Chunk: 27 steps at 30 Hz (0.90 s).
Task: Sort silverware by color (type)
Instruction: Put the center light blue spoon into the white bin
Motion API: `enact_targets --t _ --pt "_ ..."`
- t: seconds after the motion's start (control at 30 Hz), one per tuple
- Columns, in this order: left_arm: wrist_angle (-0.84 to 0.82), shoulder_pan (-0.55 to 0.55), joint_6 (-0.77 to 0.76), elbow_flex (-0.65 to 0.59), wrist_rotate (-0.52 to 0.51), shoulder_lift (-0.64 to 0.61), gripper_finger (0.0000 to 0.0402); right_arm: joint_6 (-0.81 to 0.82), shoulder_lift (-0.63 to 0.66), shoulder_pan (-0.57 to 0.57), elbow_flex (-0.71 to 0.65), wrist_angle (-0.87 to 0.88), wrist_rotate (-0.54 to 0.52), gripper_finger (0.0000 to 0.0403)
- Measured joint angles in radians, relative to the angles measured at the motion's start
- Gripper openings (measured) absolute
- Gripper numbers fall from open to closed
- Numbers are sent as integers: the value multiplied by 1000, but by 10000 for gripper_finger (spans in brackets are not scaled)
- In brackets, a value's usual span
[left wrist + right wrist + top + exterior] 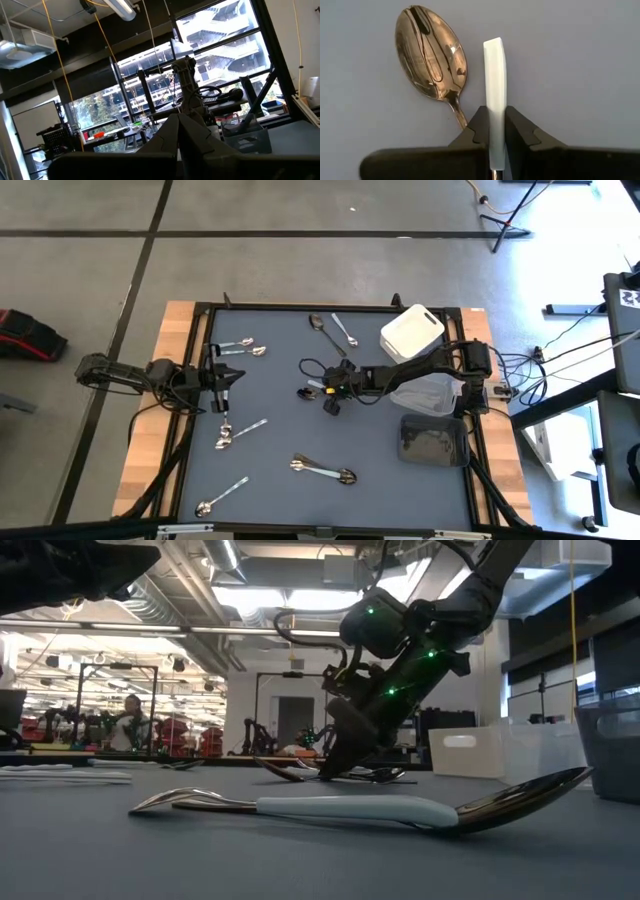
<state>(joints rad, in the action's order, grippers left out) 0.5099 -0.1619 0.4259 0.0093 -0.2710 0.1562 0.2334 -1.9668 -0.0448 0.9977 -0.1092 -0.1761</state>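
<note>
Most of the sorting looks undone: by my count about 12 pieces of silverware lie scattered on the grey worktop [280, 380], and I cannot tell that any has reached a bin.

Nearest the front edge, at 7 o'clock, lies 1 silver spoon [220, 496], with a crossed pair [322, 470] just past it at 6 o'clock. A loose cluster [238, 434] sits at 8 o'clock.

At the centre, the right tool [331, 393] is closed on the pale handle of 1 piece, the white-handled spoon [494, 100], its fingers [520, 131] pinching the handle from both sides. A brassy spoon [431, 52] lies on the worktop just beside that handle, its bowl facing up.

At 9 o'clock the left tool [224, 387] hangs near the left edge; its fingers seem closed together on nothing.

Farther back, 2 silver spoons [244, 347] lie at 10 o'clock and 1 silver and 1 brassy one at 12 o'clock. The white bin [411, 332], clear bin [425, 392] and dark bin [434, 440] stand along the 3 o'clock side.
</note>
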Motion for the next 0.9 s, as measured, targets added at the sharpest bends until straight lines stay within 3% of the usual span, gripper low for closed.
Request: enact_targets --t 0.2,0.5,0.9 --pt "-1 0 0 0 0 0 2 -38 74 6 -8 47 -9 8" --pt "-1 0 0 0 2 0 2 -90 292 6 -5 201 -80 11" --pt "-2 0 0 0 -1 0 2 -113 584 5 -22 469 -327 13"
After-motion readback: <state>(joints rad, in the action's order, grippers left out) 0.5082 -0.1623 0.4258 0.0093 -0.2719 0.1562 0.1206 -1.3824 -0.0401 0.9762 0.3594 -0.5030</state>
